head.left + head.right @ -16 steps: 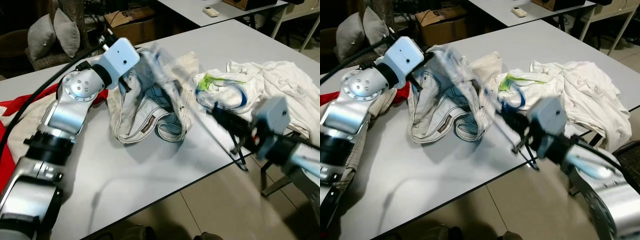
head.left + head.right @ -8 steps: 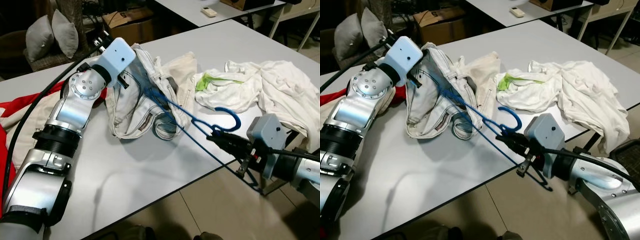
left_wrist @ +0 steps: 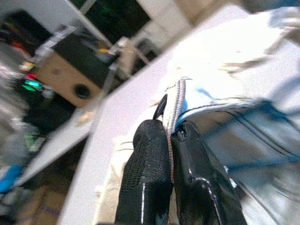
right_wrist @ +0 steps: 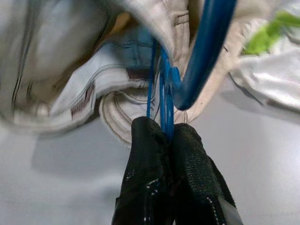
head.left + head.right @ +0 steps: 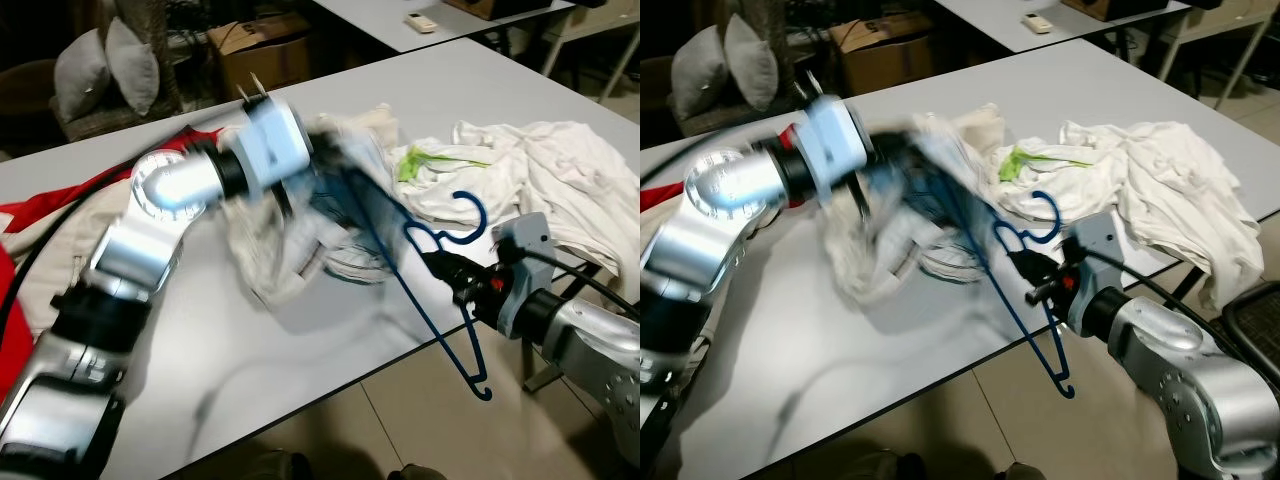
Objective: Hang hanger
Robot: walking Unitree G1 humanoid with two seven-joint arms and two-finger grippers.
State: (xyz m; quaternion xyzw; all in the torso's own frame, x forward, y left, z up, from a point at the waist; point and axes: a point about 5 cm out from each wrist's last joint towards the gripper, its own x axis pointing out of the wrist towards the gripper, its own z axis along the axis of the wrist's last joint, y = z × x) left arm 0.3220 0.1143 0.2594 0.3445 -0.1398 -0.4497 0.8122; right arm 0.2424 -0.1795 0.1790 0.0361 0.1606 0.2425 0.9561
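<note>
Swung upward since half a second ago, the blue hanger now stands nearly on end past the table's near edge, its hook raised over the white tabletop and its lower tip hanging above the tiled floor. The right gripper, just beyond the table's near right edge, has its two black fingers pinched tight on the hanger's thin blue wires below the hook, as the right wrist view shows. One arm of the hanger runs up into the pale jeans, which have been pulled toward the near edge and are blurred by motion. The left gripper, at mid-table, has its fingers pressed together on a seam of the jeans, lifting the fabric off the surface. A heap of white clothes, one piece marked with green, lies along the table's right edge, right beside the jeans. Red cloth lies at the table's left edge. Beyond the far edge stand grey cushions and a cardboard box; a remote control rests on a second table behind.
</note>
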